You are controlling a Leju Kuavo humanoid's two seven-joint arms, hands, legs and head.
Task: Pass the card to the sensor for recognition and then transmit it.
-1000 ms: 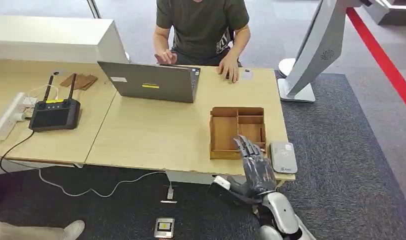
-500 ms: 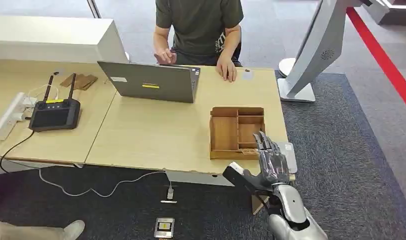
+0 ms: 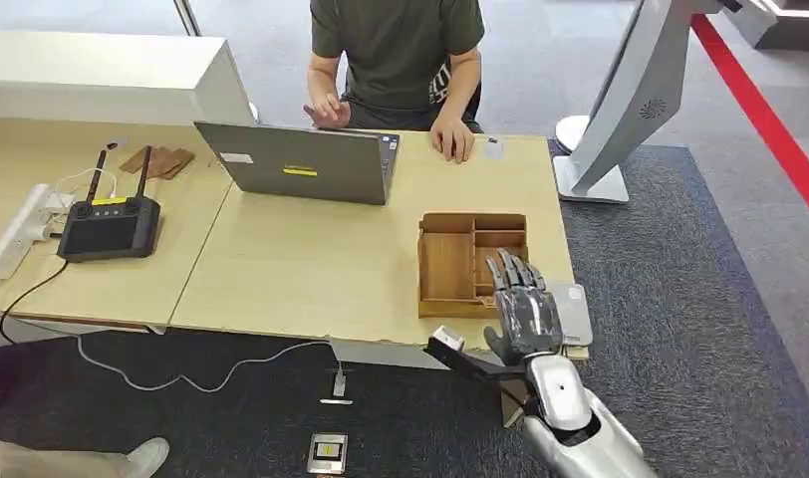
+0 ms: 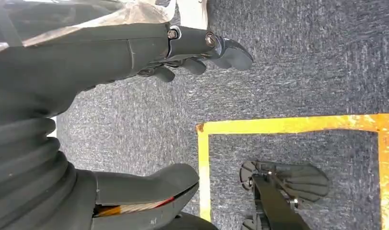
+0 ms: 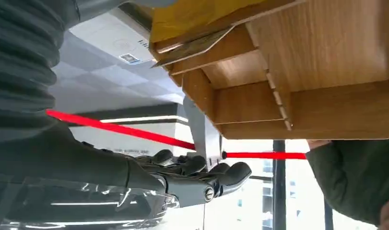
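My right hand point(image 3: 525, 317) hovers with fingers stretched over the front right corner of the wooden tray point(image 3: 446, 261), thumb out to the side, holding nothing. Its fingers point(image 5: 202, 178) reach past the tray point(image 5: 298, 62) in the right wrist view. The grey flat sensor point(image 3: 578, 311) lies at the table's front right corner, partly hidden behind that hand. A small pale card-like piece point(image 3: 492, 147) lies at the table's far edge beside a person's hand point(image 3: 454, 139). My left hand point(image 4: 183, 45) hangs over the carpet, fingers apart and holding nothing.
A person point(image 3: 396, 55) sits behind an open laptop point(image 3: 301, 164). A black controller point(image 3: 110, 227) and a power strip point(image 3: 22, 227) lie at the left. A white stand point(image 3: 620, 110) rises past the table's right end. Cables point(image 3: 181, 378) run over the carpet.
My right hand swung right over the sensor, then came back a little left and higher over the tray's front corner. The person's hand by the laptop lifted.
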